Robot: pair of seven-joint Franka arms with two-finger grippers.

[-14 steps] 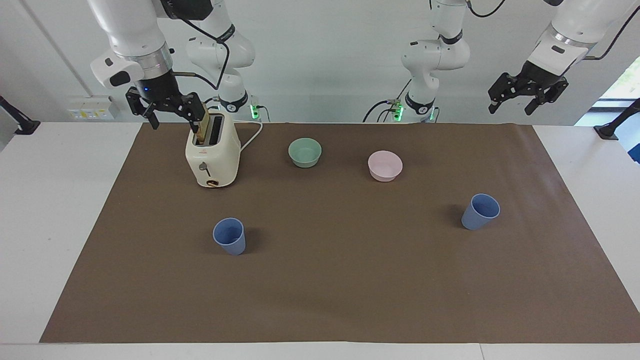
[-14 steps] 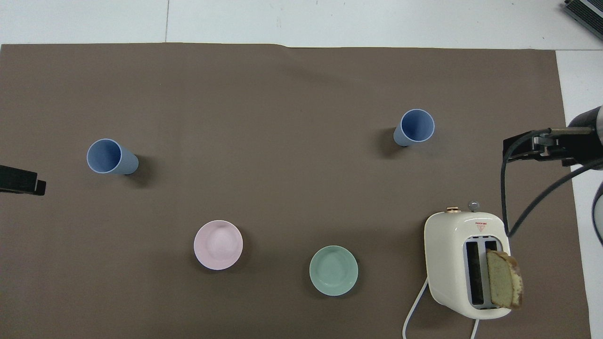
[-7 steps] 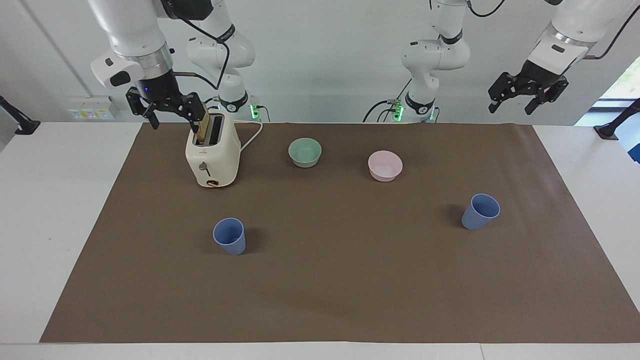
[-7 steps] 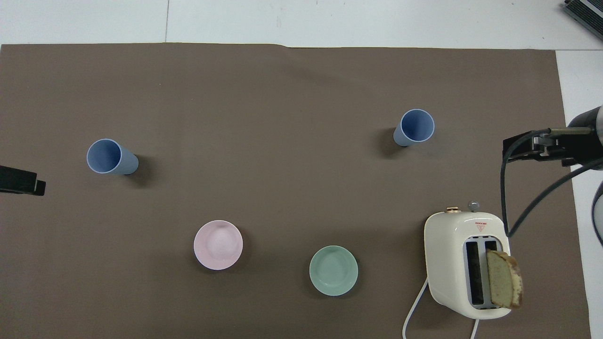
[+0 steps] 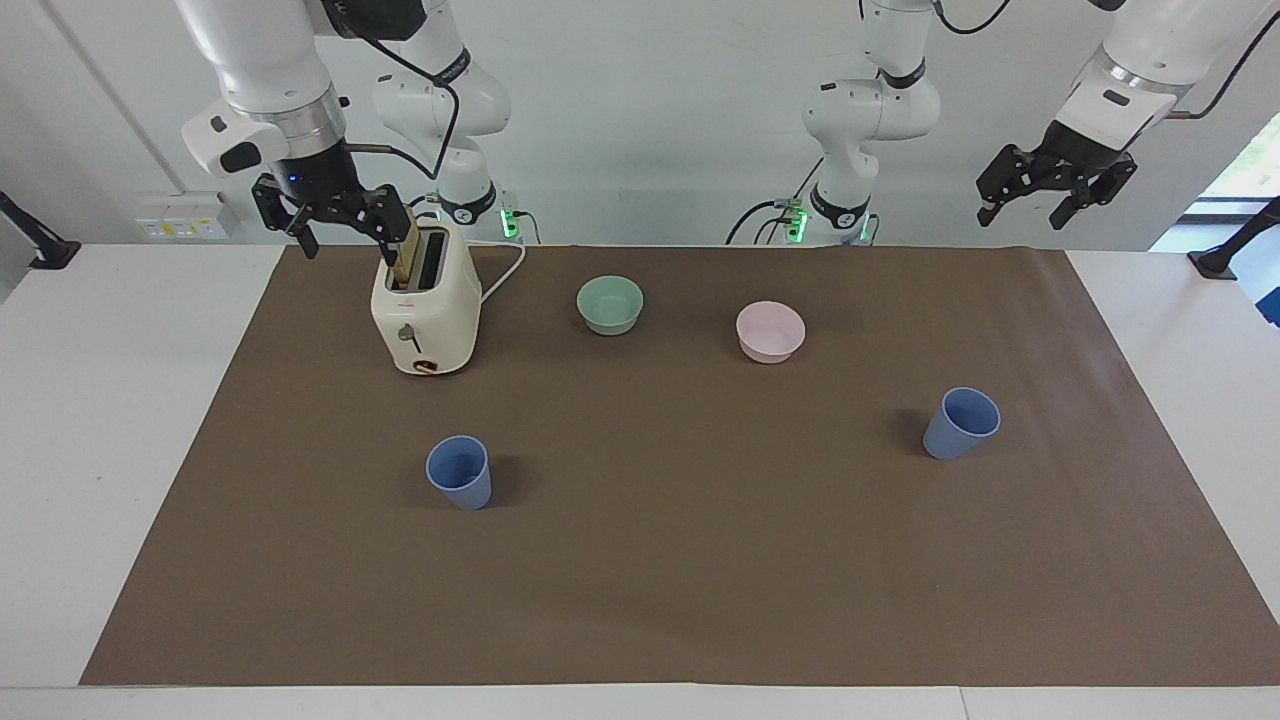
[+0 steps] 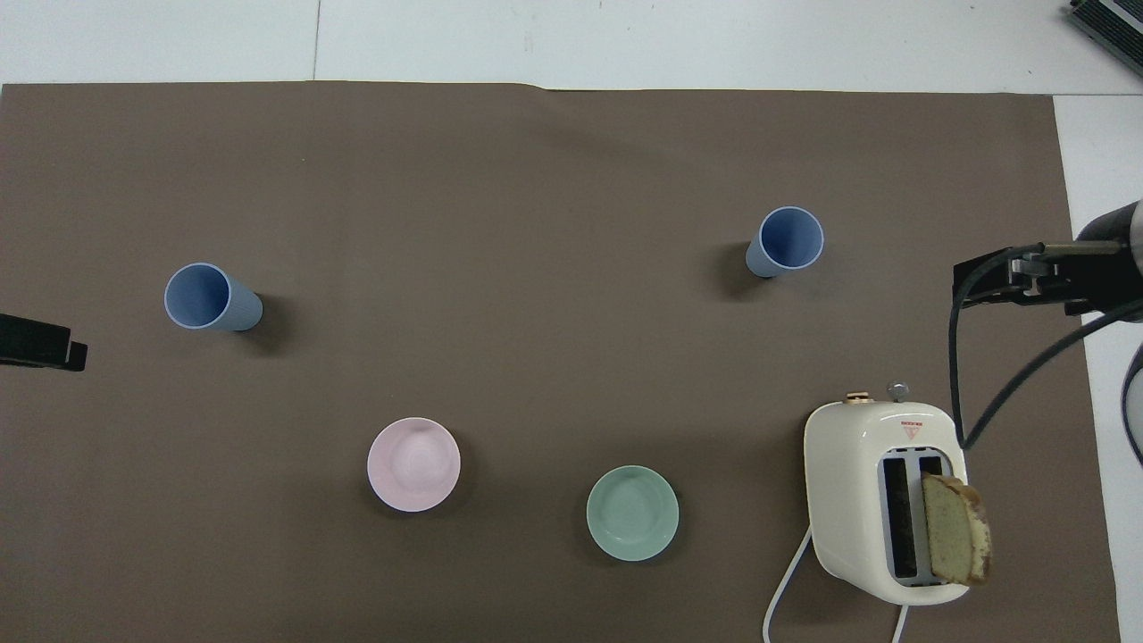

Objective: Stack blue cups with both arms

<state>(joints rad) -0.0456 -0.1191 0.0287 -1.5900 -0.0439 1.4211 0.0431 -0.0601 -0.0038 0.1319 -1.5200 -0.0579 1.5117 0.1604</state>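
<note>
Two blue cups stand upright and apart on the brown mat. One cup [image 5: 460,472] [image 6: 786,241] is toward the right arm's end, farther from the robots than the toaster. The other cup [image 5: 962,423] [image 6: 212,297] is toward the left arm's end. My right gripper [image 5: 347,238] hangs open and empty, high beside the toaster's top. My left gripper [image 5: 1022,215] hangs open and empty, high over the left arm's end of the mat, well away from its cup. Only its tip [image 6: 43,344] shows in the overhead view.
A cream toaster [image 5: 425,305] with a bread slice [image 6: 955,529] sticking out of one slot stands near the right arm's base. A mint-green bowl [image 5: 610,304] and a pink bowl [image 5: 770,331] sit between the cups and the robots. The brown mat [image 5: 680,560] covers the table.
Both grippers have stayed still. The cups, bowls and toaster have not moved.
</note>
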